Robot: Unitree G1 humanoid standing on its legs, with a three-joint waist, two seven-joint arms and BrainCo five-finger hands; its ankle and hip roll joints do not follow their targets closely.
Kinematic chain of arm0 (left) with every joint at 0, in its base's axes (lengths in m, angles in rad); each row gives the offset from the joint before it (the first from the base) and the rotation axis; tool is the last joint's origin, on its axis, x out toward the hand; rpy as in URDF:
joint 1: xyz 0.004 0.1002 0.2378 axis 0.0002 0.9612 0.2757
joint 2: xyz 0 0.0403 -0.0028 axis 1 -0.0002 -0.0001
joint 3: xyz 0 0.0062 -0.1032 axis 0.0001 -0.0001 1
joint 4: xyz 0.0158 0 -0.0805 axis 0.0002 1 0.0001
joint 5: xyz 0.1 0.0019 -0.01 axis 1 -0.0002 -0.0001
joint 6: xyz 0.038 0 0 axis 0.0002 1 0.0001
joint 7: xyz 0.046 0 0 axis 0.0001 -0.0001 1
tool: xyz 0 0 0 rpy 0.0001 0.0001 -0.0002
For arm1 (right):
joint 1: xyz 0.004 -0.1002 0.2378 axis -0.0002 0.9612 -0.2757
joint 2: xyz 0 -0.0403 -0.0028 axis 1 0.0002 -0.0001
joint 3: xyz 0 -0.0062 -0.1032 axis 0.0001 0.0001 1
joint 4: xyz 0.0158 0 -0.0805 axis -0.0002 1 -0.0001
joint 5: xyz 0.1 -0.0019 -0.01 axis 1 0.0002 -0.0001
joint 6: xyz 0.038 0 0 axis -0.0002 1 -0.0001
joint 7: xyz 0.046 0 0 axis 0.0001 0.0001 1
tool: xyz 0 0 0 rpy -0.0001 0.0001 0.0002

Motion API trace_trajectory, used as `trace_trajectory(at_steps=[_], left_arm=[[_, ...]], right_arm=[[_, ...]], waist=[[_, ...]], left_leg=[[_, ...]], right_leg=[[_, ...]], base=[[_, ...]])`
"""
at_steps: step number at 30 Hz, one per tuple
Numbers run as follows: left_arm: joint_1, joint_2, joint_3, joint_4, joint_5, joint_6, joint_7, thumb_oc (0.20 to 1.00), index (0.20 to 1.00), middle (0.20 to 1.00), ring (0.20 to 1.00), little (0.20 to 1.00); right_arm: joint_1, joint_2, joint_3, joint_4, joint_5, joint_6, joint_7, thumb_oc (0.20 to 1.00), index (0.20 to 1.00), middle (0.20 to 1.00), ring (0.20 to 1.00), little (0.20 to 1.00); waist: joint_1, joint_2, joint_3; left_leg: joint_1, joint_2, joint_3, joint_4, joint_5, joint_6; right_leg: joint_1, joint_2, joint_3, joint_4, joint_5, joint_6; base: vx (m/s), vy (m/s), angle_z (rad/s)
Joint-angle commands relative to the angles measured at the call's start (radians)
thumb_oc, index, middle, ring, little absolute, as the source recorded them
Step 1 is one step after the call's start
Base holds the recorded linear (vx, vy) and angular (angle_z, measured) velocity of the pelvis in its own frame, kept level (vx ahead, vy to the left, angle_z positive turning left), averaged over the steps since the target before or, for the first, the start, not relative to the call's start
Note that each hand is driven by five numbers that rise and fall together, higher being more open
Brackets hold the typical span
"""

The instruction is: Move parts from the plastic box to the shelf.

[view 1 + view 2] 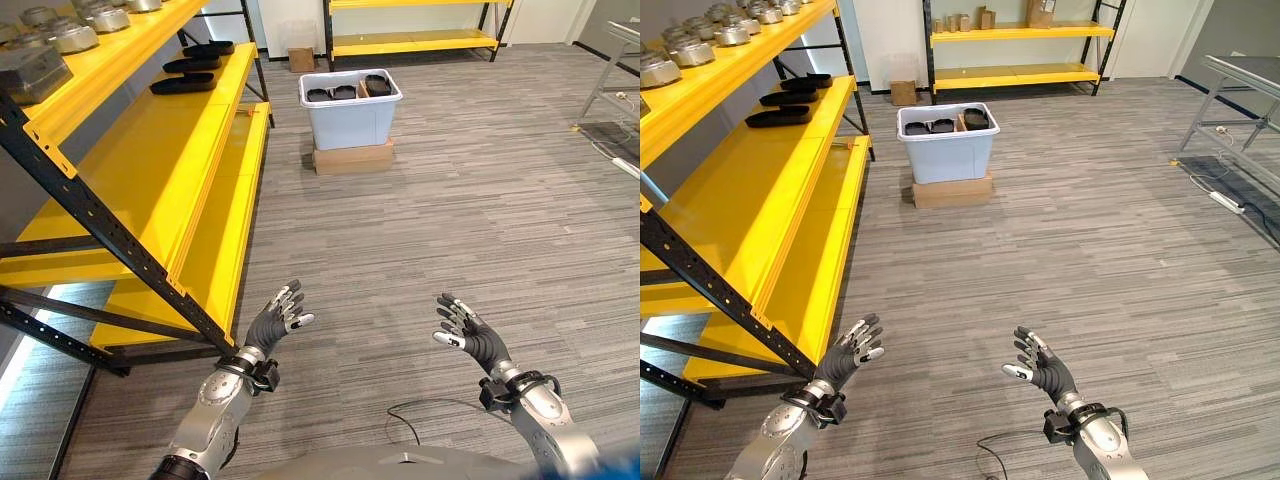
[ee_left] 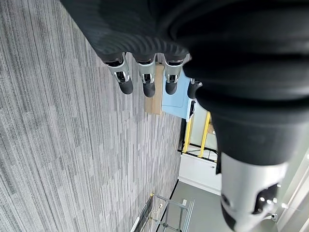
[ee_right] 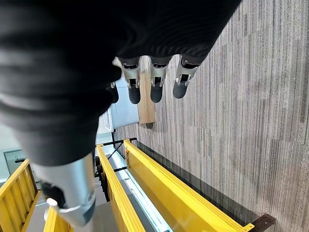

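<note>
A pale blue plastic box [image 1: 352, 118] stands on a flat cardboard carton [image 1: 352, 157] far ahead on the carpet, with dark parts [image 1: 345, 92] lying inside it. To my left runs the yellow shelf [image 1: 150, 170]; three dark parts [image 1: 190, 66] lie on its middle level near the far end. My left hand [image 1: 277, 317] is raised low in front of me beside the shelf's black post, fingers spread, holding nothing. My right hand [image 1: 466, 330] is held up at the same height, fingers straight and empty. The box [image 2: 175, 95] also shows past the left hand's fingertips [image 2: 147, 90].
Grey metal housings [image 1: 60, 35] sit on the shelf's top level. A black diagonal brace [image 1: 110, 235] crosses the shelf front near my left hand. A second yellow shelf [image 1: 415, 40] stands against the back wall, a small carton [image 1: 301, 59] beside it. A metal table frame [image 1: 615, 80] stands far right.
</note>
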Motion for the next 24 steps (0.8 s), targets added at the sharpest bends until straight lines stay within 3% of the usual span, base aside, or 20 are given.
trace_trajectory(at_steps=[1,24], left_arm=[[-0.008,0.025,0.029,-0.03,-0.002,-0.057,-0.007,1.0,1.0,1.0,1.0,1.0],[-0.007,0.02,0.028,-0.024,-0.026,-0.054,-0.004,1.0,1.0,1.0,1.0,1.0]], right_arm=[[-0.032,-0.004,0.024,-0.005,0.006,-0.046,0.008,1.0,1.0,1.0,1.0,1.0],[-0.033,-0.003,0.029,0.002,0.015,-0.042,0.008,1.0,1.0,1.0,1.0,1.0]], waist=[[0.006,-0.056,-0.035],[0.01,-0.054,-0.03]], left_leg=[[-0.029,0.078,-0.031,0.016,0.026,-0.065],[-0.028,0.086,-0.032,0.02,0.027,-0.068]], right_leg=[[-0.012,-0.125,-0.027,0.037,0.048,0.106],[-0.007,-0.121,-0.024,0.041,0.039,0.102]], base=[[0.0,0.0,0.0],[0.0,0.0,0.0]])
